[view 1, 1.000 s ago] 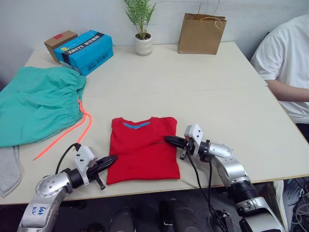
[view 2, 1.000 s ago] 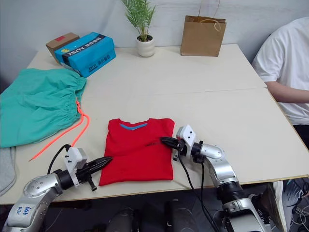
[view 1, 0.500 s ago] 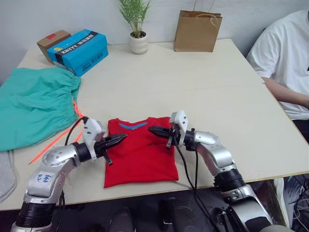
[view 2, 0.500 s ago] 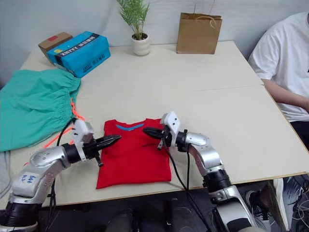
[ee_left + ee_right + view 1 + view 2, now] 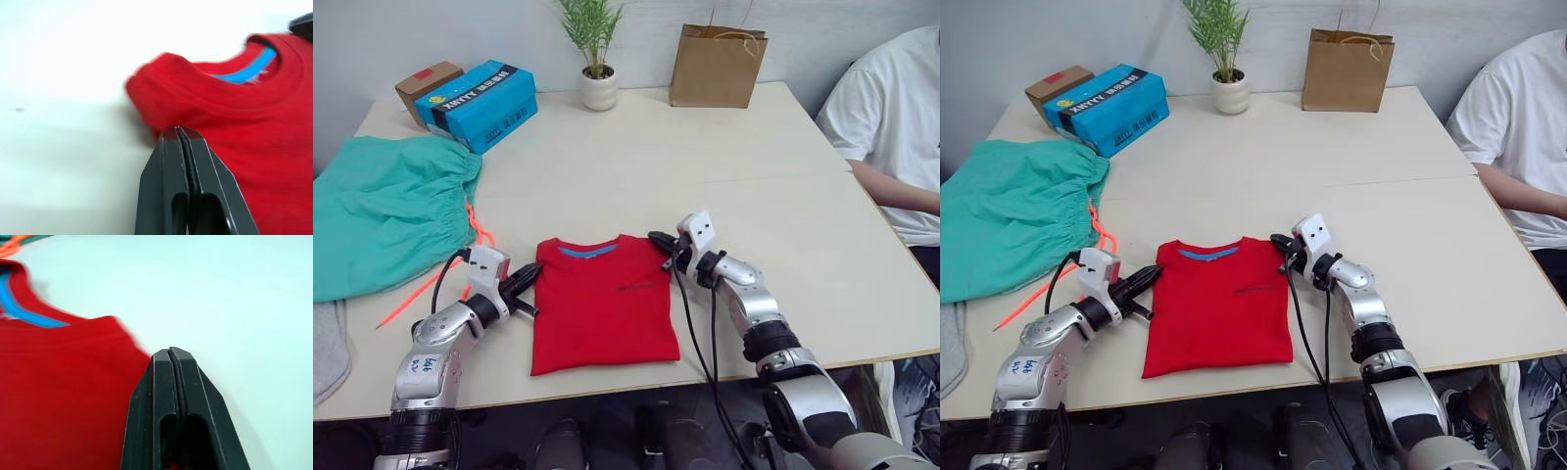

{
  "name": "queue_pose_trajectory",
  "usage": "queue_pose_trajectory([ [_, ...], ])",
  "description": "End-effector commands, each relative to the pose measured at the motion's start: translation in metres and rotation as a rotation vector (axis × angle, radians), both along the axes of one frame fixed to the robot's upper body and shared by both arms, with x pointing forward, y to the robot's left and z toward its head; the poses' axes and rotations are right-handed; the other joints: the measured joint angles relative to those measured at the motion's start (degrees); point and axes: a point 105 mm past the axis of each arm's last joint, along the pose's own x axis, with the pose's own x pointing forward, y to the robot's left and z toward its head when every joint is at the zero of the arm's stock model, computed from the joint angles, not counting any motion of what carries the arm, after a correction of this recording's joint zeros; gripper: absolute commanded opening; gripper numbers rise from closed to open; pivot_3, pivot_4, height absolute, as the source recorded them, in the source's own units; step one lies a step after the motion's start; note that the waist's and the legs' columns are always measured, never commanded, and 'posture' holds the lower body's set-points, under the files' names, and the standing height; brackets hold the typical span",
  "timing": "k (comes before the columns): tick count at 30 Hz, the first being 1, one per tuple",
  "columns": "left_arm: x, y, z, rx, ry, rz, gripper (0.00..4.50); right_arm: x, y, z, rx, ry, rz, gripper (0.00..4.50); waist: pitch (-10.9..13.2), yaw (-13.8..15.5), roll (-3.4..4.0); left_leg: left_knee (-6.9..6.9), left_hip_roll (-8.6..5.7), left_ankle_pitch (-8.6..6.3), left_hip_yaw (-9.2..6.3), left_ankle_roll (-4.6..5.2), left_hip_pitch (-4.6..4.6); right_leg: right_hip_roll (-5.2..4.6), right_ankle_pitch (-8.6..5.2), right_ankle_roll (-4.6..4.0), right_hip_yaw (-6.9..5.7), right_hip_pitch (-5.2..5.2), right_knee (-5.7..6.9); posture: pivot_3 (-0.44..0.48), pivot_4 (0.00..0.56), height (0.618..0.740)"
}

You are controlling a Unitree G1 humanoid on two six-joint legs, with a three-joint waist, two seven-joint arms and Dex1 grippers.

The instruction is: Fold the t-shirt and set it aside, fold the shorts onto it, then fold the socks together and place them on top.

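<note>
The red t-shirt [image 5: 602, 304] lies folded into a flat rectangle near the table's front edge, blue neckband facing away from me. My left gripper [image 5: 530, 277] is shut, its tips [image 5: 177, 131] touching the shirt's upper left corner. At the shirt's upper right corner, my right gripper [image 5: 658, 238] is also shut, tips [image 5: 168, 351] at the fabric's edge. The teal shorts [image 5: 386, 215] lie spread at the left with the orange drawstring [image 5: 475, 230] trailing out. A grey sock [image 5: 328, 348] lies at the left front edge.
At the back stand a blue box [image 5: 475, 93], a brown cardboard box [image 5: 429, 80], a potted plant [image 5: 597, 88] and a paper bag [image 5: 717, 67]. A person in a white t-shirt [image 5: 891, 127] sits at the right side of the table [image 5: 773, 196].
Both grippers have moved from over the shirt's upper middle outward to its upper corners. The shirt stays flat in the same place.
</note>
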Motion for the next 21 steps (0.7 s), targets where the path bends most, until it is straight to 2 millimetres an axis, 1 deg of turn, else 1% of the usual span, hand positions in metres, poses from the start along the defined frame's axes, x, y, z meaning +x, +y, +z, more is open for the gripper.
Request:
queue_pose_trajectory([
  [1, -0.003, 0.007, 0.004, -0.004, -0.047, 0.017, 0.04, 0.007, -0.023, -0.006, 0.025, 0.037, -0.099, 0.0, 0.0, 0.0, 0.0, 0.01, 0.0, 0.0, 0.0, 0.0, 0.0, 0.0, 0.0, 0.0, 0.0, 0.0, 0.0, 0.0, 0.15, 0.74],
  [3, -0.004, 0.004, 0.012, -0.005, -0.101, -0.013, 0.04, 0.006, -0.019, 0.004, 0.035, 0.008, -0.067, 0.0, 0.0, 0.0, 0.0, 0.0, 0.0, 0.0, 0.0, 0.0, 0.0, 0.0, 0.0, 0.0, 0.0, 0.0, -0.01, 0.0, 0.15, 0.74],
  [5, -0.006, 0.001, 0.032, 0.0, -0.191, -0.054, 0.04, 0.002, -0.011, 0.025, 0.07, -0.035, 0.002, 0.0, 0.0, 0.1, 0.01, -0.01, 0.0, 0.0, 0.0, 0.0, -0.03, 0.0, 0.0, 0.0, -0.01, -0.01, -0.01, 0.0, 0.15, 0.74],
  [7, -0.008, -0.008, 0.051, 0.014, -0.247, -0.129, 0.04, -0.012, 0.008, 0.046, 0.071, -0.081, 0.149, 0.0, 0.0, 0.0, 0.07, -0.03, 0.0, 0.0, 0.0, 0.0, -0.07, 0.0, 0.0, 0.0, -0.01, -0.06, -0.01, 0.0, 0.15, 0.74],
  [8, -0.008, -0.012, 0.057, 0.008, -0.259, -0.155, 0.04, -0.021, 0.019, 0.052, 0.073, -0.094, 0.22, 0.0, 0.1, 0.0, 0.09, -0.05, 0.01, 0.0, -0.01, -0.01, -0.11, 0.0, 0.0, 0.0, -0.01, -0.1, -0.01, 0.0, 0.15, 0.74],
  [10, -0.007, -0.019, 0.061, -0.013, -0.243, -0.189, 0.04, -0.037, 0.036, 0.056, 0.078, -0.087, 0.319, 0.0, 0.1, -0.1, 0.12, -0.09, 0.02, 0.01, -0.02, -0.04, -0.13, 0.02, 0.0, 0.01, -0.01, -0.13, -0.02, 0.0, 0.15, 0.74],
  [12, -0.005, -0.028, 0.057, 0.001, -0.21, -0.226, 0.04, -0.049, 0.051, 0.046, 0.025, -0.073, 0.386, 0.0, 0.1, -0.2, 0.12, -0.12, 0.05, -0.02, -0.01, -0.08, -0.07, 0.06, 0.0, 0.01, -0.02, -0.1, -0.02, 0.0, 0.15, 0.74],
  [14, -0.002, -0.036, 0.045, 0.044, -0.169, -0.243, 0.04, -0.057, 0.062, 0.031, -0.039, -0.061, 0.418, 0.0, 0.1, -0.2, 0.12, -0.18, 0.05, -0.02, 0.0, -0.11, -0.04, 0.06, 0.0, 0.02, -0.02, -0.09, -0.04, 0.0, 0.15, 0.74],
  [15, 0.0, -0.036, 0.037, 0.06, -0.141, -0.224, 0.04, -0.059, 0.066, 0.023, -0.062, -0.057, 0.415, 0.0, 0.1, -0.2, 0.12, -0.19, 0.05, -0.02, 0.0, -0.11, -0.04, 0.07, -0.01, 0.02, -0.02, -0.1, -0.06, 0.0, 0.15, 0.74],
  [16, 0.002, -0.036, 0.031, 0.065, -0.127, -0.203, 0.04, -0.06, 0.068, 0.018, -0.068, -0.052, 0.411, 0.0, 0.1, -0.1, 0.12, -0.19, 0.05, -0.02, 0.01, -0.11, -0.05, 0.06, -0.01, 0.02, -0.02, -0.1, -0.08, 0.0, 0.15, 0.74],
  [18, 0.007, -0.029, 0.027, 0.005, -0.117, -0.113, 0.04, -0.06, 0.068, 0.012, -0.037, -0.026, 0.393, 0.0, 0.1, -0.1, 0.12, -0.16, 0.04, -0.02, 0.02, -0.1, -0.09, 0.05, -0.01, 0.01, -0.01, -0.12, -0.09, 0.0, 0.15, 0.74],
  [20, 0.014, -0.017, 0.025, -0.082, -0.107, 0.0, 0.04, -0.057, 0.062, 0.004, -0.027, 0.006, 0.361, 0.0, 0.1, -0.1, 0.11, -0.1, 0.04, -0.04, 0.02, -0.06, -0.12, 0.04, -0.01, 0.02, -0.01, -0.12, -0.09, 0.0, 0.15, 0.74],
  [21, 0.016, -0.013, 0.024, -0.102, -0.099, 0.028, 0.04, -0.056, 0.059, -0.001, -0.037, 0.014, 0.344, 0.0, 0.1, 0.0, 0.1, -0.08, 0.04, -0.05, 0.02, -0.05, -0.11, 0.04, -0.01, 0.02, -0.01, -0.12, -0.08, 0.0, 0.15, 0.74],
])
